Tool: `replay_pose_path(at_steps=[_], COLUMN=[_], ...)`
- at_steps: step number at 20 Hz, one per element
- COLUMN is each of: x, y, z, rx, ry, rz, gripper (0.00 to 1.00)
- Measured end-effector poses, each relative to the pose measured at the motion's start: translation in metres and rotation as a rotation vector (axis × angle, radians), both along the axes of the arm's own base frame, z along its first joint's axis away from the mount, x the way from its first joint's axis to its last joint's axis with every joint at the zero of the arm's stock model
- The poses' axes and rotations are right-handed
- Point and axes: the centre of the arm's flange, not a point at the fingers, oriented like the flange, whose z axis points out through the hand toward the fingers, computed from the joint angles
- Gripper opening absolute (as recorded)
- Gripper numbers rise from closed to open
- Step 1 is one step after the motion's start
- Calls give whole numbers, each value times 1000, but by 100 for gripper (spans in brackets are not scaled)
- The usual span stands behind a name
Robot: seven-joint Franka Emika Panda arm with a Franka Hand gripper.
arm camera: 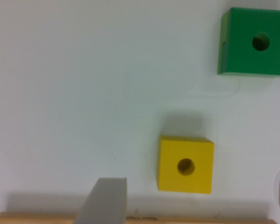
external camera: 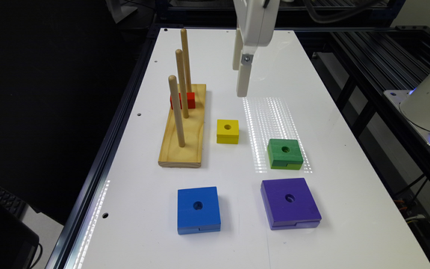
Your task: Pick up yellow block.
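A white table [external camera: 312, 123] holds wooden blocks and a peg stand. The gripper [external camera: 242, 80] hangs in the air above the far middle of the table, holding nothing; in the wrist view its fingers [arm camera: 105, 200] stand spread wide, one near the stand's edge and the other at the picture's edge. The yellow block [external camera: 227, 131] lies flat on the table, hole up, nearer the camera than the gripper and not touched by it. It sits just beside the stand [external camera: 185, 138], on the exterior view's right of it, with a narrow strip of table between them. The stand is a pale plank with three upright pegs [external camera: 176, 110] in a row; a small red block [external camera: 189, 100] sits on its far end, around or behind the pegs, though which cannot be told. The green block [external camera: 285, 154] lies to the exterior view's right of the yellow one and a little nearer, well apart from it, in a patch of striped light. Closer to the camera lie a blue block [external camera: 198, 210] and a purple block [external camera: 290, 202], side by side and apart, each flat with a round hole in the middle.
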Motion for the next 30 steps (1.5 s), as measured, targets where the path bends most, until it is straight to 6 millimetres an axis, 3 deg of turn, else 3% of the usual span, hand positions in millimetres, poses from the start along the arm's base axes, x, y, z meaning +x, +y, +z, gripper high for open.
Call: replay_pose_path(at_steps=[6, 11, 22, 30], x=[7, 19, 19, 21], y=[1, 1, 1, 2], z=[-36, -32, -34, -80], rx=[9, 13, 13, 21], ry=[1, -13, -10, 4], rz=[-2, -5, -5, -8], gripper=[100, 100, 100, 100])
